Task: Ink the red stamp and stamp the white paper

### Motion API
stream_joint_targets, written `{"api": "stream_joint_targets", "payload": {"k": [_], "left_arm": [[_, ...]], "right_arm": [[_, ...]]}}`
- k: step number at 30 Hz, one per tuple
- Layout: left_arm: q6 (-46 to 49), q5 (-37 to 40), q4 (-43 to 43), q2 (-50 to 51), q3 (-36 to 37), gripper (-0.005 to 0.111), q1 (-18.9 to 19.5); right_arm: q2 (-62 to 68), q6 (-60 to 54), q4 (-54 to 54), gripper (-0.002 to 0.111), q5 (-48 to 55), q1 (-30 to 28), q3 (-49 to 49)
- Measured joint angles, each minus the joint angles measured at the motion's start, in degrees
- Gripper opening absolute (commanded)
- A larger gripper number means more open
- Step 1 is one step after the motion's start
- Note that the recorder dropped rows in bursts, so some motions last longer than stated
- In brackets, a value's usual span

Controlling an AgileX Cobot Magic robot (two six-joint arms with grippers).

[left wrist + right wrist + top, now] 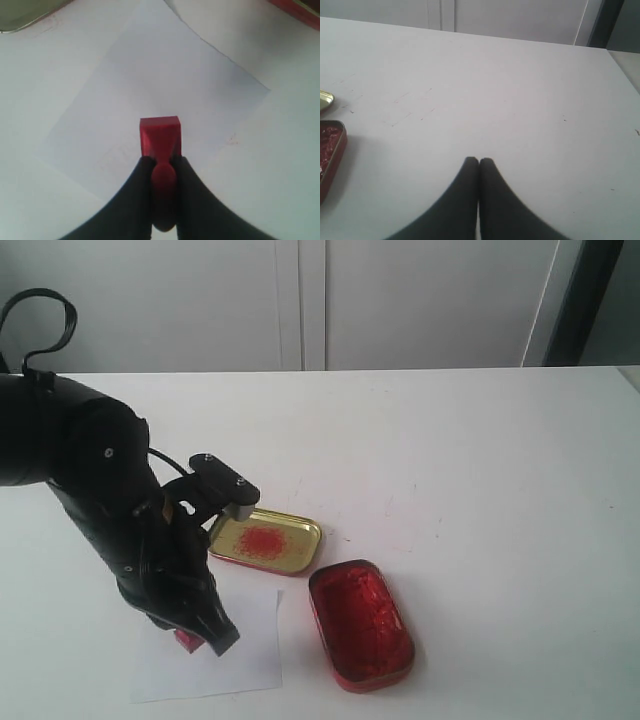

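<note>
Exterior view. We are seeing the left pincer [212, 638] reaching down over the white paper [245, 660], with the red stamp [186, 639] showing just beside its tips. The arm is hiding most of the stamp here. The gold lid [265, 542] and the red ink tin [360, 624] are lying beyond the pincer, off the sheet, on the table [460, 460].

Left wrist view. The left pincer is pinching the stamp by its knobbed handle, one of its fingers [142, 175] on each side. The block base is pointing away from the tips, over the paper and near the sheet's middle. We cannot tell whether the base is touching the sheet or hanging just above it.

Right wrist view. The right pincer [479, 161] is resting pressed together, holding nothing, well apart from the stamp. The ink tin is sitting off to one side of it.

Risks, as we are judging them: the handle is rounded, so the stamp may be free to pivot in the grip. A tilted base would print only partly. The sheet is lying loose, so it may slide under a sideways push. It may also cling to the inked face on lifting.
</note>
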Motion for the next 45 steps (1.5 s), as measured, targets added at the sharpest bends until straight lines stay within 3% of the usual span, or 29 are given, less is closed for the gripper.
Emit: {"api": "stream_joint_targets", "payload": {"k": [8, 18, 45], "left_arm": [[-7.09, -6.40, 0.08, 0.00, 3.65, 0.000, 0.00], [-8.73, -12.17, 0.08, 0.00, 5.84, 0.000, 0.00], [-9.59, -12.79, 1.14, 5.74, 4.82, 0.000, 0.00]], "right_arm": [[0.00, 0.91, 0.00, 0.000, 0.00, 0.00, 0.00], [0.00, 0.91, 0.00, 0.000, 0.00, 0.00, 0.00], [0.00, 1.01, 0.00, 0.000, 0.00, 0.00, 0.00]]}}
